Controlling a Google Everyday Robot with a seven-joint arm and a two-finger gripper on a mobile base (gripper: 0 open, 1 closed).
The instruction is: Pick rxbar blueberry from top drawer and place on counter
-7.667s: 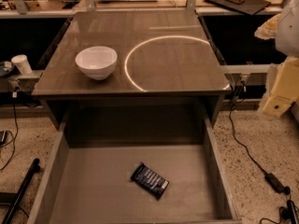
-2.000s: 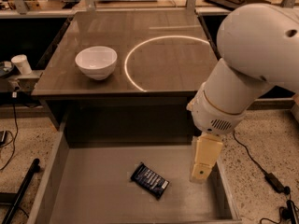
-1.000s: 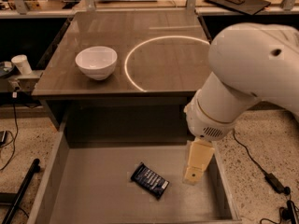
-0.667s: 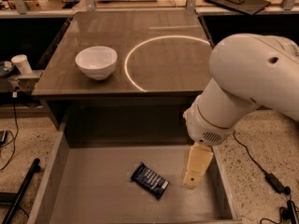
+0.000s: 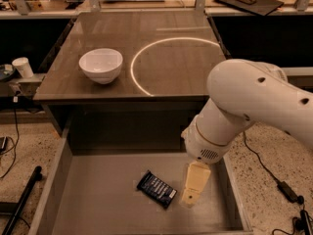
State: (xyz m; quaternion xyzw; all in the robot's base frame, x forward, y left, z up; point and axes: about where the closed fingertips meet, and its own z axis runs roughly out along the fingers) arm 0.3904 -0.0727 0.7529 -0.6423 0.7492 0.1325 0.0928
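So far, the snack bar is not being lifted: it is lying flat on the drawer floor, just left of the gripper, which is being held low inside. Whether the gripper is spread cannot be told. Grasping, lifting and setting down on the counter are all being left undone.

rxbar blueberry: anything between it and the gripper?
Nothing visible. The gripper hangs inside the top drawer, just right of the rxbar blueberry, with only bare drawer floor between them.
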